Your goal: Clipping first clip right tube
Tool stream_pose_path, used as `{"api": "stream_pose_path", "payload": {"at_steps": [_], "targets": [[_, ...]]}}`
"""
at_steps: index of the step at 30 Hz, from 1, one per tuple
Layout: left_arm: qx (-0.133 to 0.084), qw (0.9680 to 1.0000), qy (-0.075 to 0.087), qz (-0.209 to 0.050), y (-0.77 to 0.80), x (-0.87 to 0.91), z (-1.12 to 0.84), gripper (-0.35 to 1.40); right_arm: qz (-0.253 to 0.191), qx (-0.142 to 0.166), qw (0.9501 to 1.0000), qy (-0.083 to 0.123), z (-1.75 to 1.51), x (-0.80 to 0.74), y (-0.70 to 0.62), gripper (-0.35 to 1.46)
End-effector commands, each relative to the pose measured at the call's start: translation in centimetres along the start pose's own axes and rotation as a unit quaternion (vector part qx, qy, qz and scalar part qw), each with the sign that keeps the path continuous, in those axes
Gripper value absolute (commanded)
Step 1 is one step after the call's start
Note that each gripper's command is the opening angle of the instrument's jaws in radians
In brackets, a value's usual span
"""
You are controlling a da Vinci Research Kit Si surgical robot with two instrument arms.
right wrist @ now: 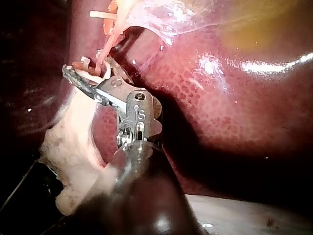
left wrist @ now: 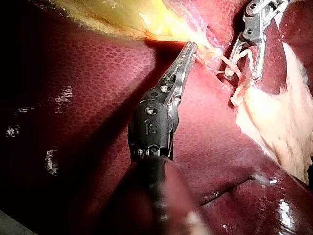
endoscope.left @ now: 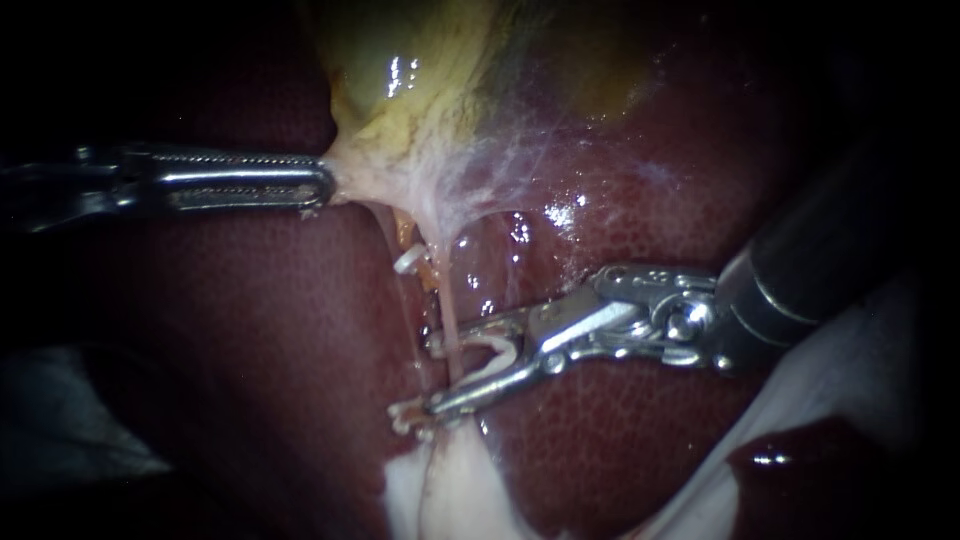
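The right tube (endoscope.left: 447, 310) is a thin pink strand. It runs from the pale neck of the gallbladder (endoscope.left: 400, 70) down to a lump of white fatty tissue (endoscope.left: 450, 490), and about halfway it passes between the two jaws of the right instrument. The pincer of the right instrument (endoscope.left: 432, 377) stands wide apart and carries a white clip (endoscope.left: 490, 345), with one leg of it along each jaw. The tube crosses the gap inside this clip, and the clip is not yet closed on it.

The left wrist view shows this pincer (left wrist: 242, 74) from the front. Both jaws are separate there, and pale strands (left wrist: 220, 58) run across between them. The right wrist view shows mainly the near jaw of the pincer (right wrist: 85, 68), and the tube (right wrist: 105, 46) rises just behind it. The left instrument is not visible in that view.

The endoscope view and the right wrist view show clearly another clip (endoscope.left: 408, 262). It is small and white, higher up and just left of the tube; I cannot tell on which strand it sits.

The pincer of the left instrument (endoscope.left: 328, 188) is closed on the pale edge of the gallbladder, and the tissue there is drawn to a point. In its own view the tip (left wrist: 191, 46) touches the yellow tissue (left wrist: 112, 19).

The dark red liver (endoscope.left: 250, 330) lies under everything
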Motion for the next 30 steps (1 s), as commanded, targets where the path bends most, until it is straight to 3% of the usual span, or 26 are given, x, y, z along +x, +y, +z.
{"api": "stream_pose_path", "payload": {"at_steps": [1, 10, 21, 30], "targets": [[0.0, 1.0, 0.0, 0.0, 0.0, 0.0, 0.0, -0.35, 0.003, 0.002, 1.0, 0.005, 0.05, 0.01, 0.0, 0.48], [0.0, 1.0, 0.0, 0.0, 0.0, 0.0, 0.0, -0.35, 0.006, 0.012, 0.9995, 0.03, 0.33, 0.06, 0.04, 0.46], [0.0, 1.0, 0.0, 0.0, 0.0, 0.0, 0.0, -0.35, 0.016, 0.021, 0.9987, 0.043, 0.49, 0.13, -0.01, 0.46], [0.0, 1.0, 0.0, 0.0, 0.0, 0.0, 0.0, -0.35, 0.028, 0.048, 0.9974, 0.045, 0.47, 0.16, -0.28, 0.46]]}}
